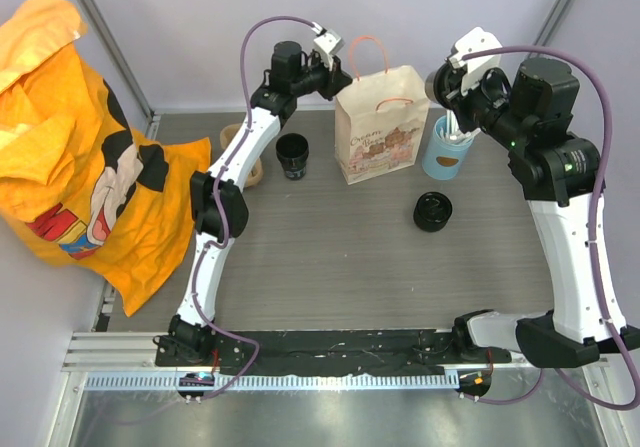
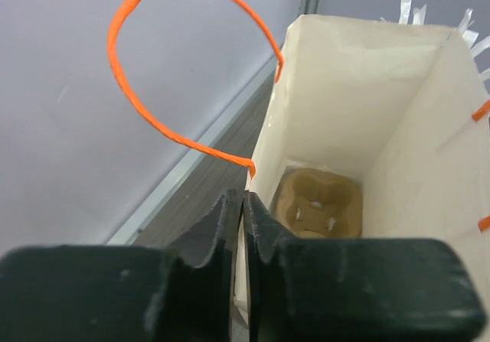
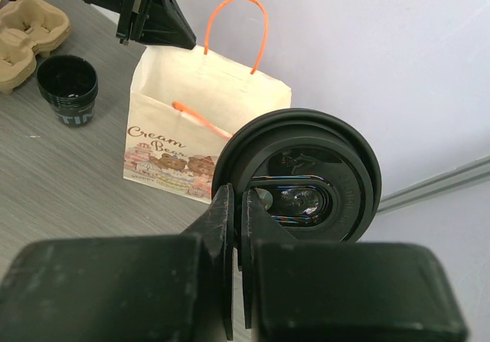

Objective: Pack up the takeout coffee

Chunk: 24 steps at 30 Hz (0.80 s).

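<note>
My right gripper is shut on the rim of the takeout coffee, a black cup seen from its round lid end. It hangs in the air to the right of the paper bag, above the light-blue cup. In the top view the coffee sits at the right gripper, level with the bag's top. My left gripper is shut on the left rim of the paper bag, next to its orange handle. A brown pulp carrier lies at the bag's bottom.
An open black cup stands left of the bag. Beside it a brown carrier is partly hidden by my left arm. A black round piece lies in front of the straw cup. An orange cloth covers the left side.
</note>
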### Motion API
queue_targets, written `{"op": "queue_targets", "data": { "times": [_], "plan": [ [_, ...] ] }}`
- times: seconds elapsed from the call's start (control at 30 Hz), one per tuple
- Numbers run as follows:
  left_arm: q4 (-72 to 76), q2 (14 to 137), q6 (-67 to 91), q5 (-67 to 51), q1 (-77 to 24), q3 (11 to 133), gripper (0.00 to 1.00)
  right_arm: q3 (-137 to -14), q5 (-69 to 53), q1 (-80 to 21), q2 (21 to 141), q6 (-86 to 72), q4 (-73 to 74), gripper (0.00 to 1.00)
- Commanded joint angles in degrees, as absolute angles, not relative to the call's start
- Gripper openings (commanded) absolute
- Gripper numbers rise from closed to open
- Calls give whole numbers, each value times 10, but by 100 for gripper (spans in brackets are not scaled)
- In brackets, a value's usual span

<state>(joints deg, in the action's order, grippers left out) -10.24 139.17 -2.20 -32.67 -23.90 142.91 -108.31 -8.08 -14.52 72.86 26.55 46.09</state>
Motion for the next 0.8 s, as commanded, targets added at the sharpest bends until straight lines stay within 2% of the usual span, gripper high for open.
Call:
{"op": "queue_targets", "data": {
  "times": [0.0,0.13,0.3,0.77],
  "plan": [
    [-76,1377,-4,-342,-238,1452,6,-1100,-93,-142,734,251,454,1],
    [-90,1369,-10,-342,-238,1442,0,-1106,-102,-142,733,247,454,1],
    [-105,1363,-11,-343,-238,1435,0,-1103,-104,-141,731,246,454,1],
    [-247,1258,47,-193,-260,1360,0,-1101,-117,-140,760,214,413,1]
  ]
}}
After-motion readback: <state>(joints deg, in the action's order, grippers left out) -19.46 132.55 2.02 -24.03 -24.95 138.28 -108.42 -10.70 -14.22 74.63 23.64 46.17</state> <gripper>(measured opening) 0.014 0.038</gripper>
